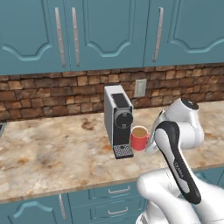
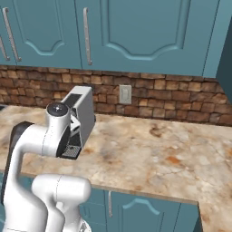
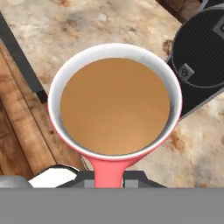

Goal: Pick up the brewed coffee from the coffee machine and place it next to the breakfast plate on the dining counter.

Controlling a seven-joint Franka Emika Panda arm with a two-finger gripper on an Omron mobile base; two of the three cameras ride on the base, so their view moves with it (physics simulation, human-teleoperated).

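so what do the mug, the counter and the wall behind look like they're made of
The mug looks like glazed ceramic: smooth red outside, white inside rim, though coated plastic can't be ruled out. The counter looks like polished stone, with beige and rust marbled veining. The wall looks like rough brick: brown blocks with dark joints.

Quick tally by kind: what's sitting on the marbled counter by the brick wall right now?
Coffee machine: 1
Total: 1
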